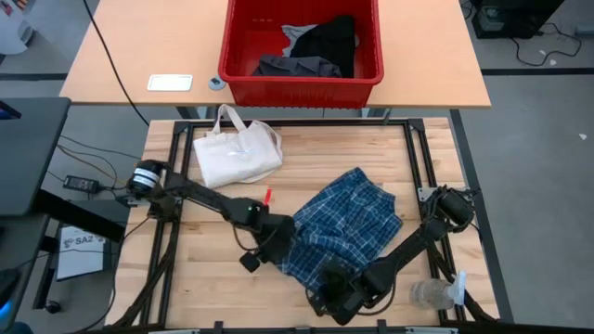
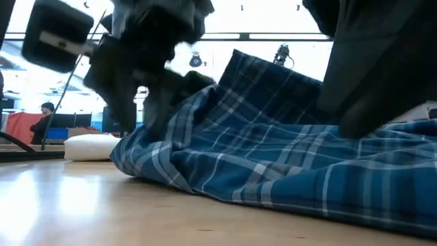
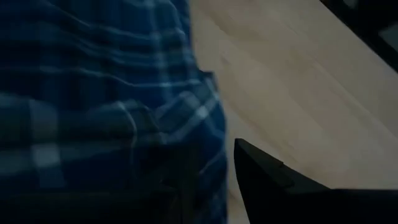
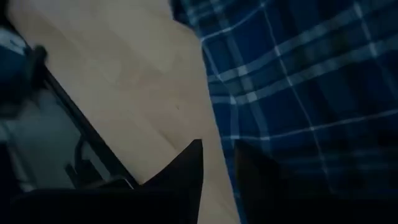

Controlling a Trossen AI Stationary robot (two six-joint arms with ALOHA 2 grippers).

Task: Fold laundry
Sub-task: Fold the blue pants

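Plaid garment (image 1: 348, 227), blue and white, lies rumpled on the wooden worktop (image 1: 204, 278), near its front edge between the two arms. Left tool (image 1: 278, 243) is pinching the cloth's left edge; right tool (image 1: 336, 295) is pinching its front corner. Red bin (image 1: 302, 83) on the far table holds dark and grey clothes; a cream tote bag (image 1: 237, 153) lies nearby.
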